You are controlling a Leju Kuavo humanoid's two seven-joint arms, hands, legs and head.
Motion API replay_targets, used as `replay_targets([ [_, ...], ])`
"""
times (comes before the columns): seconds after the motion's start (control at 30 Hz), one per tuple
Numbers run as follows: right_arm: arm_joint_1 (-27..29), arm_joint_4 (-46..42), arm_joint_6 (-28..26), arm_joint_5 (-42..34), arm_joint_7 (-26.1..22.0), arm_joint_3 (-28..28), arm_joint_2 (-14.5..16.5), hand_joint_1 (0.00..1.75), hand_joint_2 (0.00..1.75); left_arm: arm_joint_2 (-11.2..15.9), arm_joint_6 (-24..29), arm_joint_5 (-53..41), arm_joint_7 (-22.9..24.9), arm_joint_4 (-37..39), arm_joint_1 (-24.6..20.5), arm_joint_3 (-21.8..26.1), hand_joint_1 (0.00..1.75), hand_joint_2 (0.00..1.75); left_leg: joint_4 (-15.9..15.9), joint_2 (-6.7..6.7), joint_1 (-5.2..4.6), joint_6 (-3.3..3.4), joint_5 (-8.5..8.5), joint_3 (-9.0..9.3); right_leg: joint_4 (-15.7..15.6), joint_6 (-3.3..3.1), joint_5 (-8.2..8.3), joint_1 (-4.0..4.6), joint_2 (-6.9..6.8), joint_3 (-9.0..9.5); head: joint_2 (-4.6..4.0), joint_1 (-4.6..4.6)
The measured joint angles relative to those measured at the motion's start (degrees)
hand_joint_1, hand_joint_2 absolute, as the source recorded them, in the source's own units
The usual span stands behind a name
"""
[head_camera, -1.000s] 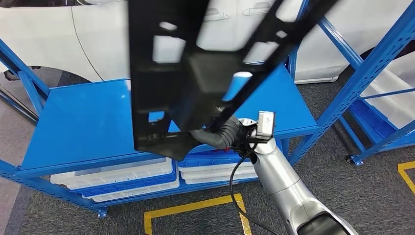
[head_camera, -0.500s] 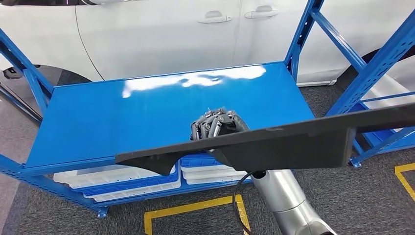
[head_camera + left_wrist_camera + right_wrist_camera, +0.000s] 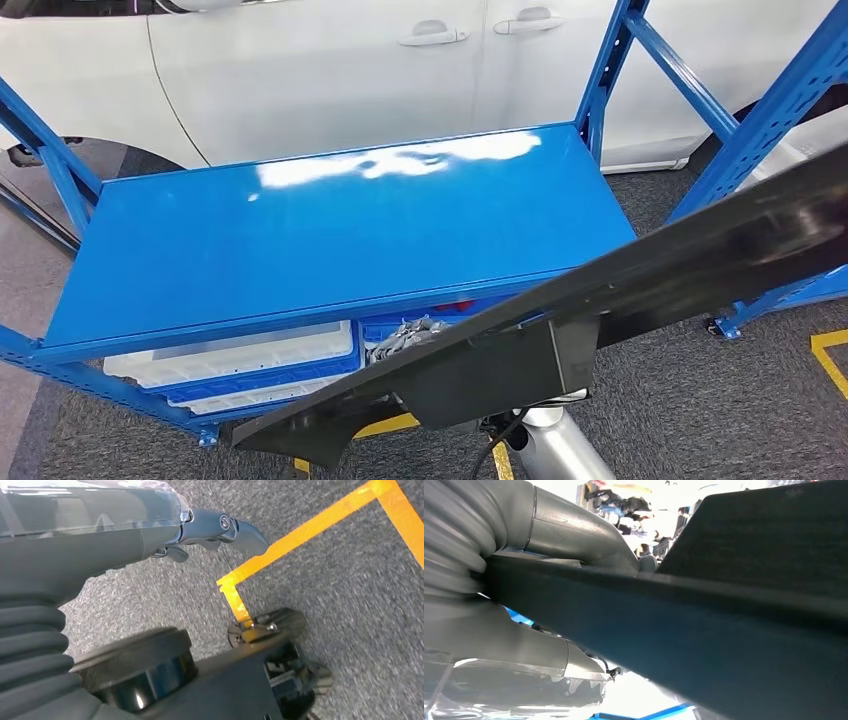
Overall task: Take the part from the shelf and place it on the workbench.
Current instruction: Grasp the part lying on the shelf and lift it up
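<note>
1. Grey carpet (image 3: 690,400) with yellow tape lines (image 3: 832,352) covers the floor nearest the robot; the left wrist view looks down on the same carpet and a yellow corner of tape.
2. Just above that, the silver right arm (image 3: 555,450) rises from the lower edge of the head view.
3. Its right hand (image 3: 405,336) grips the part (image 3: 560,330), a long black panel held in the air in front of the shelf and clear of its top board. The fingers show just over the part's upper edge; in the right wrist view the thumb lies along one face of the part and the hand's grey body along the other.
4. The part slants across the head view, its low end near the carpet on the left and its high end reaching the right edge.
5. The left hand (image 3: 220,530) hangs over the floor with nothing in it, its fingers loosely apart.
6. Behind the part stands the blue shelf (image 3: 330,230), its top board glossy.
7. White and blue bins (image 3: 240,360) sit on the level below.
8. Farthest off is a white car (image 3: 330,70), its doors side-on.
</note>
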Motion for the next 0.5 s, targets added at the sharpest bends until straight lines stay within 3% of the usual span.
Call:
replay_targets([
  [0.07, 0.1, 0.2, 0.4, 0.0, 0.0, 0.2, -0.1, 1.75, 1.75, 0.0, -0.3, 0.3, 0.0, 0.0, -0.1, 0.0, 0.0, 1.75, 3.8, 0.06, 0.12, -0.54, -2.56, -1.58, -0.3, -0.56, 0.18, -0.2, -0.09, 0.05, 0.0, -0.01],
  [0.13, 0.1, 0.7, 0.5, 0.1, 0.0, 0.4, -0.2, 1.75, 1.75, -0.1, -0.6, 0.8, 0.1, 0.0, -0.1, 0.1, 0.0, 1.75, 11.5, 0.08, 0.24, -0.91, -6.37, -4.96, -0.2, -0.78, 0.19, -0.11, -0.16, -0.02, 0.0, -0.01],
  [0.2, 0.0, 1.5, 0.6, 0.1, 0.0, 0.7, -0.4, 1.75, 1.75, -0.1, -0.9, 1.3, 0.1, 0.0, 0.0, 0.3, 0.0, 1.75, 16.2, 0.08, 0.28, -0.99, -7.49, -7.21, -0.2, -0.82, 0.18, -0.01, -0.2, -0.04, 0.0, -0.01],
  [0.23, -0.1, 1.9, 0.6, 0.0, 0.0, 0.9, -0.5, 1.75, 1.75, -0.1, -1.1, 1.5, 0.2, 0.0, 0.0, 0.3, 0.0, 1.75, 15.3, 0.08, 0.28, -0.89, -6.37, -6.81, -0.2, -0.81, 0.18, 0.02, -0.18, 0.01, 0.0, -0.01],
  [0.33, -1.0, 3.1, 0.6, -0.1, 0.0, 1.5, -0.6, 1.75, 1.75, -0.1, -1.4, 2.1, 0.1, 0.0, -0.1, 0.7, 0.0, 1.75, 3.7, 0.1, 0.11, -0.05, -0.75, -1.32, -0.2, -0.61, 0.14, 0.15, -0.09, 0.23, 0.0, -0.01],
  [0.4, -1.6, 3.9, 0.4, -0.3, 0.2, 1.8, -0.6, 1.75, 1.75, -0.1, -1.7, 2.5, 0.1, 0.0, -0.1, 1.0, 0.0, 1.75, -0.4, 0.06, -0.2, 0.5, 0.27, 0.52, -0.2, -0.07, 0.21, 0.21, -0.07, 0.15, 0.0, -0.01],
  [0.5, -2.2, 5.0, 0.0, -0.5, 0.9, 2.2, -0.7, 1.75, 1.75, -0.1, -2.3, 2.8, 0.0, 0.0, 0.0, 1.4, 0.0, 1.75, -1.0, -0.05, -0.17, 1.3, 0.65, 0.64, -0.3, 0.95, 0.24, 0.15, -0.09, 0.11, 0.0, -0.01],
])
